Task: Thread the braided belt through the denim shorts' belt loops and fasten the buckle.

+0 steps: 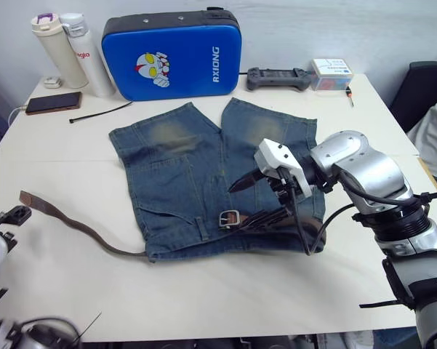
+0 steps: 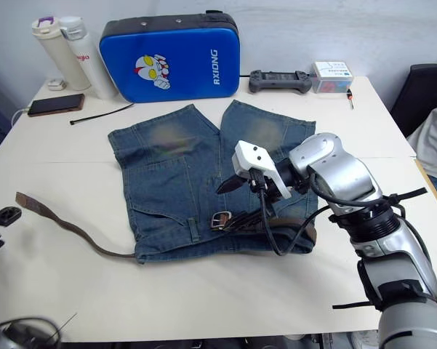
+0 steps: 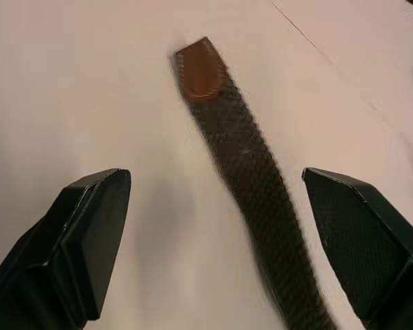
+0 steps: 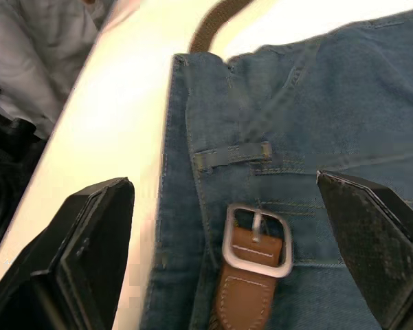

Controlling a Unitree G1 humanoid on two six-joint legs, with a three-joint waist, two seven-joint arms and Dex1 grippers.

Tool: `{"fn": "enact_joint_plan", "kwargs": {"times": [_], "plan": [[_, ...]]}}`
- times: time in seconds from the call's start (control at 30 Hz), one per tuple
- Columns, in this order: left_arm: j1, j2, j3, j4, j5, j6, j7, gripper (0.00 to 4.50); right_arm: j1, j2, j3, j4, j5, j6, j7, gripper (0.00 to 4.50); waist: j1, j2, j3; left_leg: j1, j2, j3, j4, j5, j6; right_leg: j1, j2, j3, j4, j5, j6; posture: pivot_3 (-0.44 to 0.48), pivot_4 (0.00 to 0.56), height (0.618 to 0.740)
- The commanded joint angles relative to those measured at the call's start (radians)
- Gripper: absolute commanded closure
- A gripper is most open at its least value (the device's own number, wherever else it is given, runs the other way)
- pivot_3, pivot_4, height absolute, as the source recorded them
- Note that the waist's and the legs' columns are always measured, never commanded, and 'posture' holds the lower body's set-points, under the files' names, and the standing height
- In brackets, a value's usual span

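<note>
On the white table (image 1: 225,291), the denim shorts (image 1: 182,174) lie flat with the waistband toward the robot. The braided belt (image 1: 87,229) emerges from the waistband's left end and trails across the table; its tan tip (image 3: 201,70) rests ahead of the spread fingers of the left gripper (image 3: 216,254), which grasps nothing. The buckle (image 4: 257,239) lies on the waistband, just beside one of the belt loops (image 4: 232,154). The right gripper (image 1: 258,198) hovers over the buckle, fingers parted and empty. A blue case (image 1: 171,54), two bottles (image 1: 73,51) and a phone (image 1: 52,102) sit along the far edge.
</note>
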Motion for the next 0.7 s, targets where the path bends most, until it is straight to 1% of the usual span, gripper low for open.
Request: {"fn": "enact_joint_plan", "kwargs": {"times": [0.03,0.1,0.2,0.27,0.3,0.37,0.4,0.43,0.47,0.5,0.53,0.57,0.6,0.63,0.67,0.7], "plan": [[-0.104,-0.023,-0.028,0.039,0.087,-0.009,0.076,0.11,0.004,-0.015,-0.031,-0.037,-0.006,-0.001,-0.029,0.0,-0.001,-0.001,0.0,0.0,0.0,0.0,0.0,0.0,0.0,0.0,0.0,0.0,0.0,0.0,0.0,0.0,0.15,0.74],[-0.173,-0.056,-0.04,0.101,0.172,-0.009,0.103,0.11,0.017,-0.028,-0.042,-0.059,-0.008,0.004,-0.049,0.0,0.0,-0.001,0.0,0.0,0.0,0.0,0.0,0.0,0.0,0.0,0.0,0.0,0.001,0.0,0.0,0.0,0.15,0.74],[-0.213,-0.09,-0.101,0.198,0.309,-0.022,0.148,0.11,0.034,-0.036,-0.059,-0.093,-0.005,0.023,-0.088,0.0,-0.009,-0.001,0.0,0.0,0.0,0.0,0.0,0.0,0.0,-0.001,0.0,0.0,0.001,0.0,0.0,0.0,0.15,0.74],[-0.222,-0.101,-0.125,0.233,0.383,-0.013,0.169,0.64,0.039,-0.037,-0.071,-0.109,-0.002,0.04,-0.118,0.0,-0.013,-0.001,0.0,0.0,0.0,0.001,-0.001,0.0,0.0,-0.001,0.0,0.0,0.003,0.0,0.0,0.0,0.15,0.74],[-0.232,-0.108,-0.126,0.238,0.407,-0.013,0.164,0.81,0.042,-0.039,-0.079,-0.117,0.0,0.056,-0.138,0.0,-0.014,-0.001,0.0,0.0,0.0,0.001,-0.001,0.0,-0.001,-0.001,0.001,0.0,0.002,0.0,0.0,0.0,0.15,0.74],[-0.249,-0.114,-0.126,0.237,0.443,-0.011,0.142,1.58,0.047,-0.044,-0.088,-0.129,0.001,0.078,-0.164,0.0,-0.013,-0.001,0.0,0.001,0.0,0.001,-0.001,0.001,-0.002,-0.001,0.001,0.0,0.002,0.0,0.0,0.0,0.15,0.74],[-0.255,-0.108,-0.137,0.236,0.466,-0.02,0.137,2.1,0.048,-0.047,-0.09,-0.132,-0.001,0.083,-0.172,0.0,-0.013,-0.001,0.0,0.001,0.0,0.001,-0.001,0.001,-0.002,-0.001,0.001,0.0,0.002,0.0,0.0,0.0,0.15,0.74],[-0.246,-0.088,-0.176,0.228,0.482,-0.036,0.125,2.48,0.051,-0.051,-0.093,-0.136,-0.001,0.091,-0.177,0.0,-0.012,-0.001,0.0,0.001,0.0,0.001,-0.001,0.001,-0.002,-0.001,0.001,0.0,0.002,0.0,0.0,0.0,0.15,0.74],[-0.239,-0.075,-0.205,0.222,0.497,-0.048,0.112,2.96,0.053,-0.055,-0.095,-0.14,0.0,0.097,-0.182,0.0,-0.012,-0.001,0.0,0.001,0.0,0.001,-0.001,0.001,-0.002,-0.001,0.0,0.0,0.002,0.0,0.0,0.0,0.15,0.74],[-0.198,-0.025,-0.299,0.202,0.461,-0.075,0.019,3.4,0.053,-0.057,-0.096,-0.141,0.0,0.101,-0.188,0.0,-0.011,-0.001,0.0,0.001,0.0,0.001,-0.001,0.001,-0.002,-0.001,0.0,0.0,0.002,0.0,0.0,0.0,0.15,0.74],[-0.168,0.009,-0.365,0.188,0.435,-0.093,-0.053,3.85,0.054,-0.059,-0.096,-0.142,0.001,0.104,-0.192,0.0,-0.012,-0.001,0.0,0.001,0.0,0.001,-0.001,0.001,-0.002,-0.001,0.0,0.0,0.002,0.0,0.0,0.0,0.15,0.74],[-0.131,0.064,-0.468,0.156,0.378,-0.129,-0.184,4.31,0.053,-0.058,-0.099,-0.141,0.0,0.102,-0.2,0.0,-0.013,-0.001,0.0,0.001,0.0,0.001,-0.001,0.001,-0.002,-0.001,0.001,0.0,0.002,0.0,0.0,0.0,0.15,0.74],[-0.105,0.103,-0.538,0.135,0.343,-0.158,-0.277,4.47,0.052,-0.058,-0.101,-0.141,0.001,0.101,-0.206,0.0,-0.014,-0.002,0.0,0.001,0.0,0.001,-0.001,0.001,-0.002,-0.001,0.001,0.0,0.003,0.0,0.0,0.0,0.15,0.74],[-0.085,0.149,-0.617,0.097,0.31,-0.198,-0.378,4.47,0.052,-0.056,-0.105,-0.139,-0.001,0.094,-0.213,0.0,-0.014,-0.002,0.0,0.0,0.0,0.001,-0.001,0.001,-0.002,-0.002,0.001,0.0,0.002,0.0,0.0,0.0,0.15,0.74],[-0.07,0.184,-0.671,0.073,0.29,-0.231,-0.45,4.47,0.052,-0.056,-0.107,-0.138,-0.001,0.09,-0.219,0.0,-0.013,-0.002,0.0,0.0,0.0,0.001,-0.001,0.001,-0.003,-0.002,0.001,0.0,0.001,0.0,0.0,0.0,0.15,0.74],[-0.047,0.259,-0.768,0.031,0.299,-0.283,-0.524,4.47,0.052,-0.055,-0.108,-0.134,-0.018,0.061,-0.234,0.0,-0.011,-0.002,0.0,0.0,0.0,0.0,-0.001,0.001,-0.003,-0.001,0.0,0.0,0.0,0.0,0.0,0.0,0.15,0.74]]}}
